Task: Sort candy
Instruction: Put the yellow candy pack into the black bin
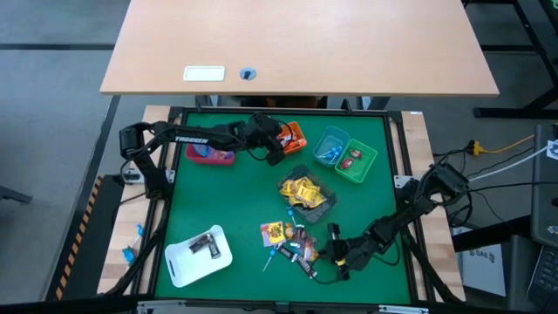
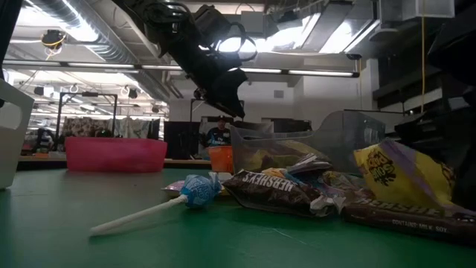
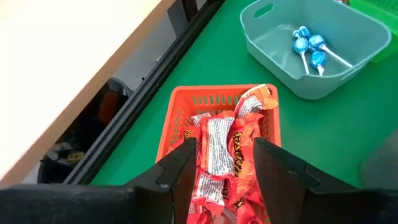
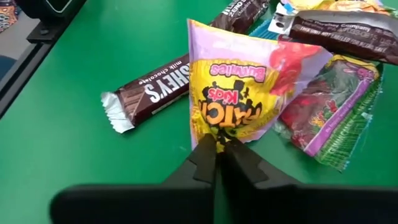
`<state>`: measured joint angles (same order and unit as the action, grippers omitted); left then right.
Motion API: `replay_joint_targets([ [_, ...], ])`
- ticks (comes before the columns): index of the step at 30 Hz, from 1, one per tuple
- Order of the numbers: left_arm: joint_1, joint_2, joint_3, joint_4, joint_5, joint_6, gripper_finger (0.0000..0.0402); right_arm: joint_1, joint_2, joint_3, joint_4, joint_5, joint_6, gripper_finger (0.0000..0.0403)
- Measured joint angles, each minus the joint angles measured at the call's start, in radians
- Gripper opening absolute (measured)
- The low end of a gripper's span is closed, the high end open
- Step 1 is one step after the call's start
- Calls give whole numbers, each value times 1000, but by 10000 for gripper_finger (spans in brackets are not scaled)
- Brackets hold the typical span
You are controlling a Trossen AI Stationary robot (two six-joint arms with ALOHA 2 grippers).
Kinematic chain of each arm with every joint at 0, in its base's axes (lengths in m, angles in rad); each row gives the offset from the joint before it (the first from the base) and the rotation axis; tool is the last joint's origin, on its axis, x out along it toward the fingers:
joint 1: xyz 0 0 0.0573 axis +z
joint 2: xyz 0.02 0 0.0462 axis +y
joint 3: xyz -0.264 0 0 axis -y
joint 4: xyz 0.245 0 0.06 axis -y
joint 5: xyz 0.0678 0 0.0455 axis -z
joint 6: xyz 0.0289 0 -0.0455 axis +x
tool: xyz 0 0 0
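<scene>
We recorded the green table (image 1: 227, 205) carrying, in falling order of size, a white tray (image 1: 179, 262) at the near left, then the pink bin (image 1: 209, 155), green bin (image 1: 366, 166), blue bin (image 1: 330, 139) and orange basket (image 1: 295, 133) along the far side.

We noted the left gripper (image 3: 225, 163) hovering over the orange basket, fingers parted, with nothing clearly held; red-wrapped candy (image 3: 233, 140) lay in the basket below it.

We saw the right gripper (image 4: 217, 152) at the near right, pinched shut on the edge of a yellow-and-purple candy packet (image 4: 239, 93).

Loose candy (image 1: 292, 240) lay piled just beside it, including a brown chocolate bar (image 4: 155, 87). Blue lollipops (image 3: 309, 46) sat in the blue bin.
</scene>
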<state>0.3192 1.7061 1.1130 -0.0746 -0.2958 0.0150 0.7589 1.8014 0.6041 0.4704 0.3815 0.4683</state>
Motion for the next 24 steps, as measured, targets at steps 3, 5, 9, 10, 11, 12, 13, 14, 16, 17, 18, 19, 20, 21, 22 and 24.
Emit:
replay_joint_targets([
  [3,-19,-6,-1,0,0,21,147,0,-27,-3,-22,-19,-1,4],
  [5,-36,-15,-1,-2,1,38,147,0,-52,-4,-27,-34,-1,8],
  [9,-72,-40,-1,-12,-5,54,147,0,-115,-3,-70,-35,-2,14],
  [10,-82,-48,-1,-14,-5,52,147,0,-129,-3,-89,-35,-2,14],
  [11,-93,-56,-1,-13,-6,50,147,0,-145,-3,-104,-34,-2,15],
  [12,-103,-67,-1,-15,-6,48,147,0,-164,-3,-122,-31,-5,15],
  [13,-115,-79,-1,-17,-6,48,147,0,-185,-3,-141,-31,-7,15],
  [14,-127,-92,-1,-18,-6,48,147,0,-204,-3,-155,-27,-9,15],
  [16,-154,-116,-1,-19,-6,43,147,0,-243,-3,-185,-13,-27,15],
  [17,-167,-127,-1,-21,-5,40,147,0,-264,-3,-200,-7,-35,15],
  [18,-182,-139,-1,-22,-5,40,147,0,-283,-3,-210,-3,-49,15],
  [19,-197,-151,-1,-22,-5,39,147,0,-304,-2,-214,2,-62,15],
  [20,-213,-162,-1,-22,-6,35,147,0,-325,-2,-219,15,-84,15],
  [21,-229,-173,-1,-22,-5,26,147,0,-346,-2,-225,30,-110,16],
  [22,-245,-180,-1,-22,-3,15,147,0,-363,-2,-228,46,-137,16],
  [24,-278,-189,-1,-22,3,-8,147,0,-397,-2,-239,87,-197,16],
])
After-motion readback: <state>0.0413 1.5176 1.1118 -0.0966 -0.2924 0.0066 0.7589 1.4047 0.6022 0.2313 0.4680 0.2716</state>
